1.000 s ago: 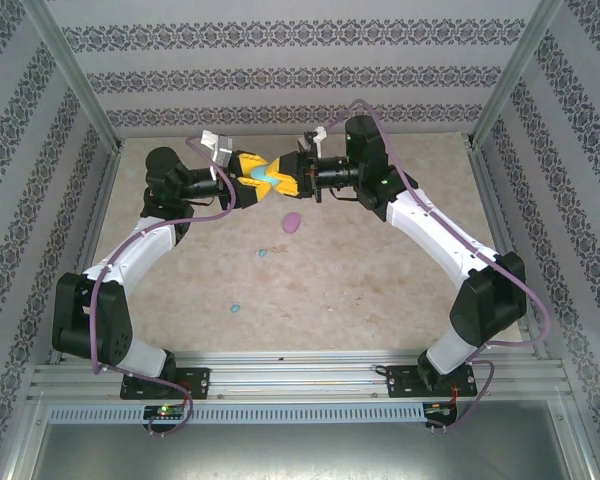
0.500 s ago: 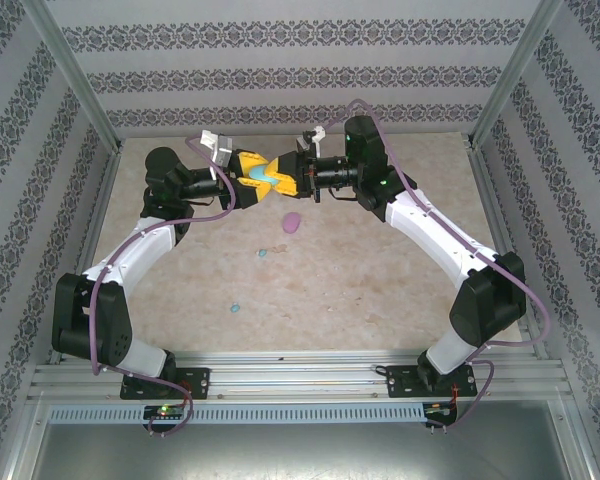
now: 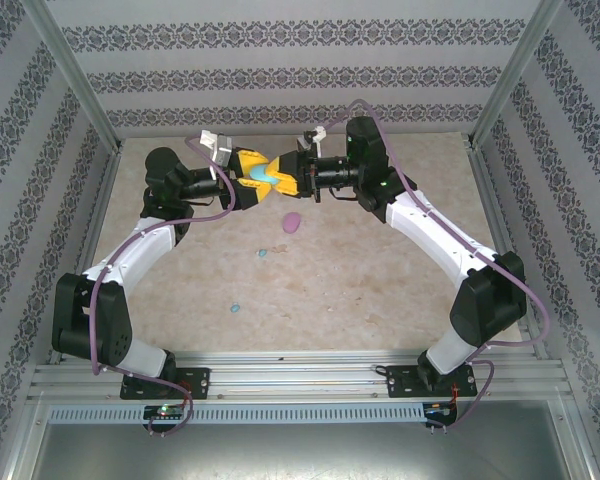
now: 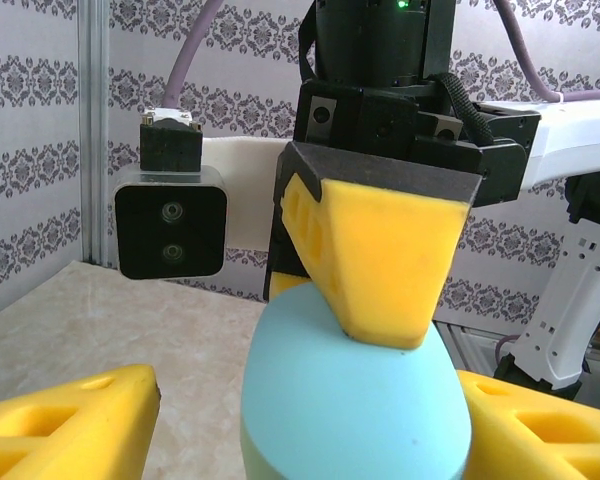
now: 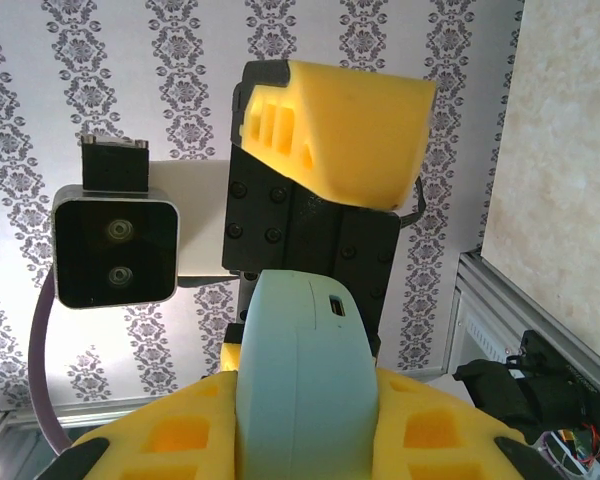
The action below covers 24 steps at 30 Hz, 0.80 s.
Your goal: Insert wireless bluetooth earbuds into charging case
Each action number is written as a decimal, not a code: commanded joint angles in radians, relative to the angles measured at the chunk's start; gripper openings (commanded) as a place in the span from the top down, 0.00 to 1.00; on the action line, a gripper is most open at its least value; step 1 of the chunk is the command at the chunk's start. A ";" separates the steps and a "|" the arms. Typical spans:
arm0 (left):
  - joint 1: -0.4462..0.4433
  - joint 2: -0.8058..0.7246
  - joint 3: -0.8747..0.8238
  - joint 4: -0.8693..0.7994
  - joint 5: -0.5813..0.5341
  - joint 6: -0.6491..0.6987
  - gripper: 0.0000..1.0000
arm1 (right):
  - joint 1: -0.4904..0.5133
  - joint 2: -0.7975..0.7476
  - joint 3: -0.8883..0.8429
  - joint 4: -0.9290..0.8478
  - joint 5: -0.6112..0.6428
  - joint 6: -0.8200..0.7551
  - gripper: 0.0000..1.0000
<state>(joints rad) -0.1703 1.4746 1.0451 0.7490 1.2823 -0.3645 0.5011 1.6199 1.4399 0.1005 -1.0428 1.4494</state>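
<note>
The top camera sits high behind the arms and looks down at the table (image 3: pixel 380 290), with the far wall (image 3: pixel 300 80) at 12 o'clock. The left wrist camera looks flat across, very close to the blue case (image 4: pixel 355 400), with the right arm's camera (image 4: pixel 170 230) at 9 o'clock. The right wrist camera faces back the other way, just as close. It shares that case and sees the left arm's camera (image 5: pixel 115 250) at 9 o'clock.

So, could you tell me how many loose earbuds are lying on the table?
2. One light blue earbud lies just near-left of the pink case; the second earbud lies nearer the left arm's base. Others may be hidden.
</note>
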 commanded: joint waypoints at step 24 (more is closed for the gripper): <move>0.001 0.016 0.009 0.174 0.053 -0.131 0.70 | 0.005 -0.036 -0.017 0.055 -0.028 0.013 0.76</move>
<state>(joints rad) -0.1684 1.4826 1.0367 0.8333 1.3140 -0.4572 0.4934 1.6157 1.4292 0.1249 -1.0435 1.4673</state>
